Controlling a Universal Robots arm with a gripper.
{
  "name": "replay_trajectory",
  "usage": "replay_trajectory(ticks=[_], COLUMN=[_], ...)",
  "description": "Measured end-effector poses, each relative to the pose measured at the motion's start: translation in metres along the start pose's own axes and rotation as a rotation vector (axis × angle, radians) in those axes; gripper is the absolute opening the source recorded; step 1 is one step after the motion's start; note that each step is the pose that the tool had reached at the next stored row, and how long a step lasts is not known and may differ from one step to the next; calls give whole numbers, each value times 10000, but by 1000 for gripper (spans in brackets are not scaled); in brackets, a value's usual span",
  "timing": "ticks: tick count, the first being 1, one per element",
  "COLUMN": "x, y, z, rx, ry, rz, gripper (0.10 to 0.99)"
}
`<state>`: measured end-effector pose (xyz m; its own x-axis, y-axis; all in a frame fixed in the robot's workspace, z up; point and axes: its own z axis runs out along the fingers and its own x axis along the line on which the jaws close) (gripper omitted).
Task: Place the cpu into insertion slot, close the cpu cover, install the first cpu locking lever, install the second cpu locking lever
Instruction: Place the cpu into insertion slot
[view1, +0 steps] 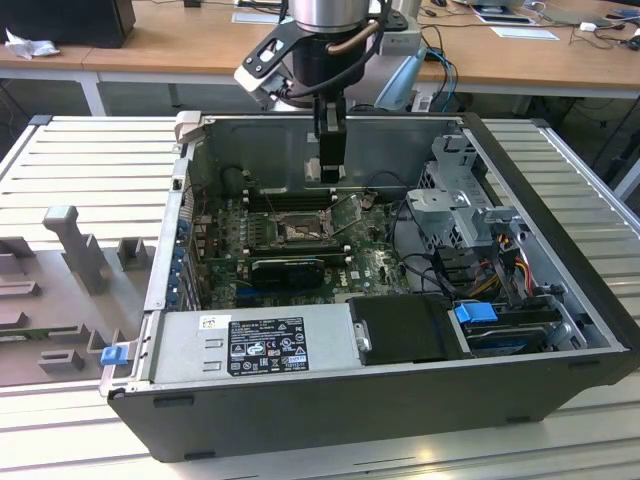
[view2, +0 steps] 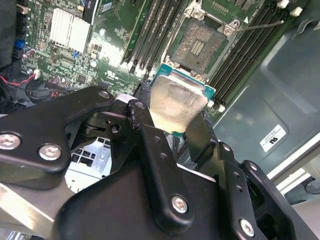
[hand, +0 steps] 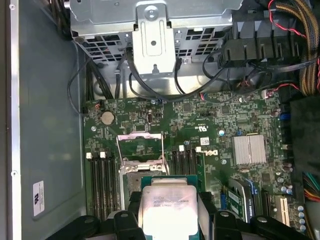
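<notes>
Pincer (view2: 172, 122) clamps the cpu (view2: 177, 97) near the bare socket (view2: 200, 47); first wrist view shows cpu cover (hand: 140, 136) seemingly raised.

No print can be read with certainty. In the exterior view, a black-and-white label (view1: 265, 345) is seen on the power supply (view1: 190, 347), just beside the motherboard (view1: 225, 270). In the first wrist view, a small white sticker (hand: 38, 198) is borne by the grey case wall (hand: 45, 100) alongside the motherboard, and faint lettering is carried on the cpu (hand: 169, 205) above it.
</notes>
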<state>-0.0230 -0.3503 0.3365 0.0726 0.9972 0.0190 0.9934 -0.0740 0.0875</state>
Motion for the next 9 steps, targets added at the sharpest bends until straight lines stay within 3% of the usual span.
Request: replay_trajectory(ticks=[9], x=[-2], y=[-8], z=[75], rx=[0], ry=[1], rz=[0], gripper=[525])
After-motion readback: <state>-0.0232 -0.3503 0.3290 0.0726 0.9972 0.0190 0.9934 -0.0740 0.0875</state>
